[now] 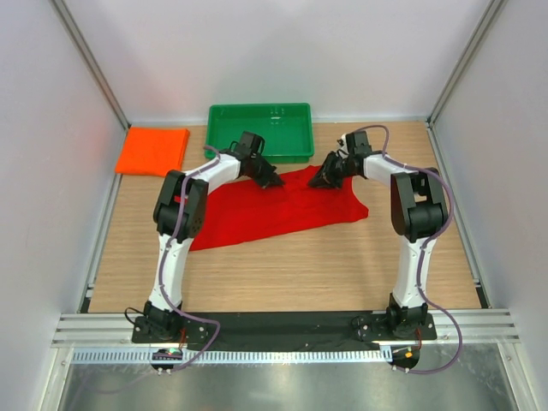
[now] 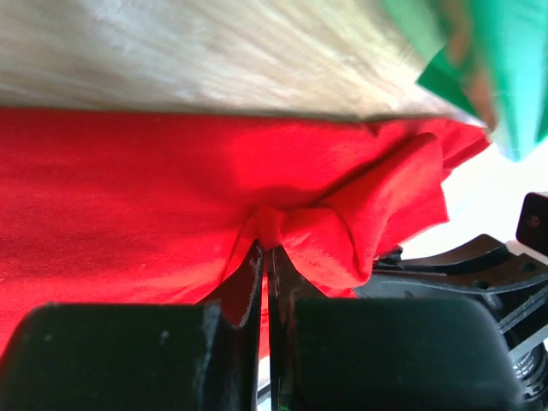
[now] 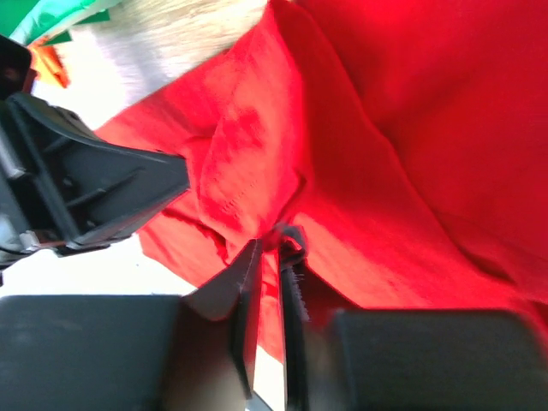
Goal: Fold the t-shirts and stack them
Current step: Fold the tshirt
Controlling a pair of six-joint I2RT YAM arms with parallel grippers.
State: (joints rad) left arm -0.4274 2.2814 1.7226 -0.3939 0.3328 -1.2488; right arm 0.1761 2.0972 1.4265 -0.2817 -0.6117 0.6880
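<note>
The red t-shirt (image 1: pixel 274 214) lies spread across the middle of the wooden table, its far edge lifted. My left gripper (image 1: pixel 267 178) is shut on a pinch of the red t-shirt's far edge, the cloth bunched at the fingertips in the left wrist view (image 2: pixel 267 240). My right gripper (image 1: pixel 324 178) is slightly open over the far edge, a little to the right, with red cloth (image 3: pixel 402 154) beneath its jaws in the right wrist view (image 3: pixel 272 244). The orange t-shirt (image 1: pixel 152 150) lies folded at the far left of the table.
A green plastic tray (image 1: pixel 221 137) stands at the far middle of the table, just behind both grippers. White walls close the table on the left, right and back. Bare wood (image 1: pixel 282 274) runs along the near side.
</note>
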